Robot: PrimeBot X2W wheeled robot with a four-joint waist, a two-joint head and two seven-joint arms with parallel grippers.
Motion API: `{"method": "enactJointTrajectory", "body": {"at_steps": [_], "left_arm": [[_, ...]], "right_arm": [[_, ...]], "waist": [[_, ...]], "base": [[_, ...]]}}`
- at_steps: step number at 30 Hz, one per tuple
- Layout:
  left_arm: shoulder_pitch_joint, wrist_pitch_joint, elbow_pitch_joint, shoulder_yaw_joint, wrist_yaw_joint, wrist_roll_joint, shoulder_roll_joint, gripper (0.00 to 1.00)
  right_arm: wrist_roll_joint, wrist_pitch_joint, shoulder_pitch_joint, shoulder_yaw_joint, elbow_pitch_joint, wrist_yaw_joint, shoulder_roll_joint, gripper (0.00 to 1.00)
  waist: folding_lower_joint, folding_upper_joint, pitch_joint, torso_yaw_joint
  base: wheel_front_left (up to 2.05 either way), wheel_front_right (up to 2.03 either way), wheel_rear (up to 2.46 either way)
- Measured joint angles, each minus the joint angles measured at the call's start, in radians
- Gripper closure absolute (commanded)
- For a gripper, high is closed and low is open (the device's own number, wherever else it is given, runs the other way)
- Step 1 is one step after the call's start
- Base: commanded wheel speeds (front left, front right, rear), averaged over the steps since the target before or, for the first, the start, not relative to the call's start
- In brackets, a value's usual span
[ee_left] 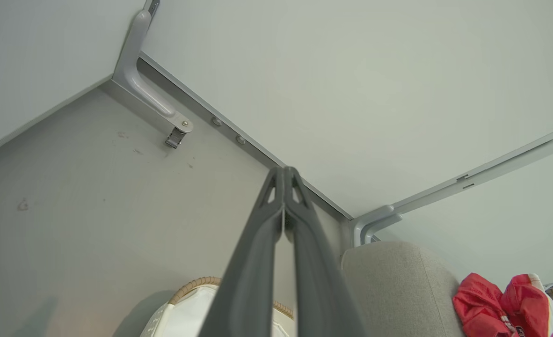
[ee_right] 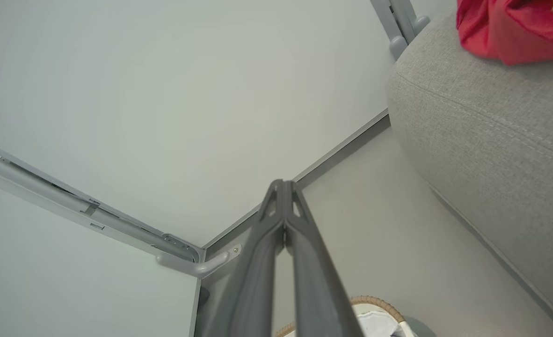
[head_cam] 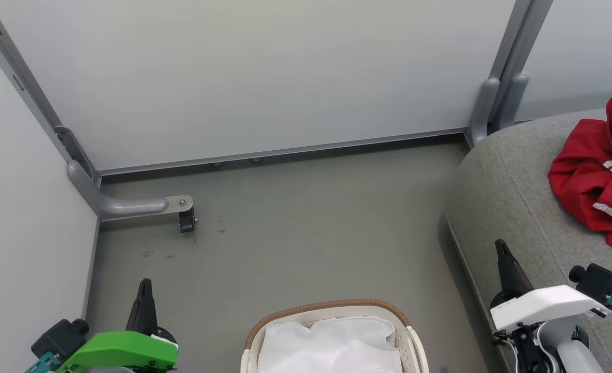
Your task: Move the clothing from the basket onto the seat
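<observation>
- The clothing [head_cam: 596, 181] lies in a crumpled red heap on the seat [head_cam: 513, 207], well to the right of the basket [head_cam: 332, 306] and farther from the robot than it (white trim shows among the folds).
- The basket stands on the grey floor [head_cam: 295, 233] just left of the seat's rounded side, with its white cloth lining [head_cam: 332, 344] showing inside.
- The right gripper [head_cam: 500, 244] hangs to the right of the basket, by the seat's near edge. The clothing lies beyond its fingertips and to their right, well apart from them.
- In the right wrist view its two dark fingers are pressed together, tips meeting, with nothing caught between them and nothing touched.
- The left gripper [head_cam: 144, 284] hangs to the left of the basket, over the floor, so the basket sits between it and the clothing.
- In the left wrist view its fingers likewise meet at the tips, gripping nothing.
</observation>
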Motion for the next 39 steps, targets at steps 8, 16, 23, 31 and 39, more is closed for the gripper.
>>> {"method": "enactJointTrajectory", "body": {"at_steps": [8, 16, 23, 31, 39], "left_arm": [[-0.012, 0.026, -0.005, 0.021, -0.009, -0.092, 0.000, 1.00], [-0.021, 0.052, -0.010, 0.040, -0.018, -0.174, 0.000, 1.00], [-0.030, 0.072, -0.013, 0.055, -0.024, -0.239, 0.000, 1.00], [-0.040, 0.095, -0.016, 0.072, -0.031, -0.310, 0.000, 1.00], [-0.045, 0.114, -0.018, 0.087, -0.039, -0.377, 0.000, 1.00]], "right_arm": [[0.102, 0.026, 0.003, -0.011, -0.010, 0.000, 0.000, 1.00], [0.198, 0.051, 0.003, -0.023, -0.019, 0.000, -0.001, 1.00], [0.271, 0.071, 0.003, -0.031, -0.025, 0.000, -0.002, 1.00], [0.353, 0.093, 0.003, -0.040, -0.033, 0.000, -0.002, 1.00], [0.431, 0.114, 0.004, -0.049, -0.040, 0.000, -0.003, 1.00]], "waist": [[0.0000, 0.0000, 0.001, -0.002], [0.0000, 0.0000, 0.001, -0.003], [0.0000, 0.0000, 0.002, -0.005], [0.0000, 0.0000, 0.002, -0.007], [0.0000, 0.0000, 0.003, -0.008]], "base": [[0.00, 0.00, 0.00], [0.00, 0.00, 0.00], [0.00, 0.00, 0.00], [0.00, 0.00, 0.00], [0.00, 0.00, 0.00]]}}
